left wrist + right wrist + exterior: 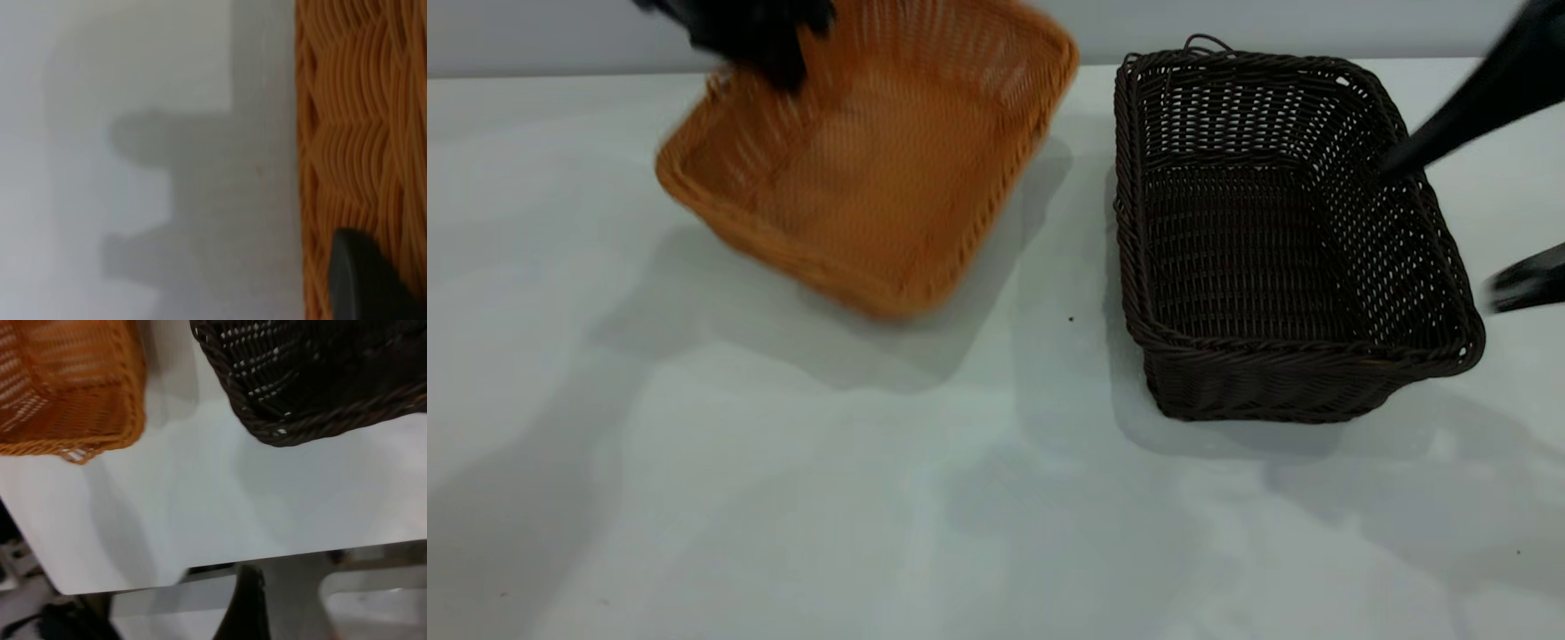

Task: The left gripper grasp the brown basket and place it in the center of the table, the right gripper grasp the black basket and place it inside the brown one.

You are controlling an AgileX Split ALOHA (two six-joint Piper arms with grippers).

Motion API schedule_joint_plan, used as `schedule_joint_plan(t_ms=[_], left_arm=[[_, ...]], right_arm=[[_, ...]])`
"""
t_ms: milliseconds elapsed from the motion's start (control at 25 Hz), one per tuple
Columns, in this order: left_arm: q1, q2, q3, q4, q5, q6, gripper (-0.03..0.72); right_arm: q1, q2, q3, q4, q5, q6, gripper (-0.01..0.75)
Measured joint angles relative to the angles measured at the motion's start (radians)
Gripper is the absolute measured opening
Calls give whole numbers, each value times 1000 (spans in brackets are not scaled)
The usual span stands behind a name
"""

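Note:
The brown basket is at the back left of the table, tilted and blurred with motion. My left gripper is shut on its far left rim; in the left wrist view one dark finger lies against the wicker wall. The black basket stands flat at the right. My right gripper is open in the air above and to the right of it, not yet astride its wall. The right wrist view shows corners of the brown basket and the black basket.
The two baskets are a small gap apart at the back. The table's edge shows in the right wrist view, with a pale container below it. A grey wall runs behind the table.

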Motion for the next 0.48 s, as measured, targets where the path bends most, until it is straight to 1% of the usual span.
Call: schedule_joint_plan(t_ms=[120,200,360,480], left_arm=[[12,-49,-1,-1,-3,0,78],[16,-61,-1,2,-5,6,78],[17,-63,-2,1,7,22,78],[17,-63,-2,2,13,23,78]], right_arm=[[55,138,-4,150,-66,-32,594],[77,234,-11,240,-97,-67,594],[82,378,-45,384,-122,-155,594],[82,453,-71,442,-129,-176,594]])
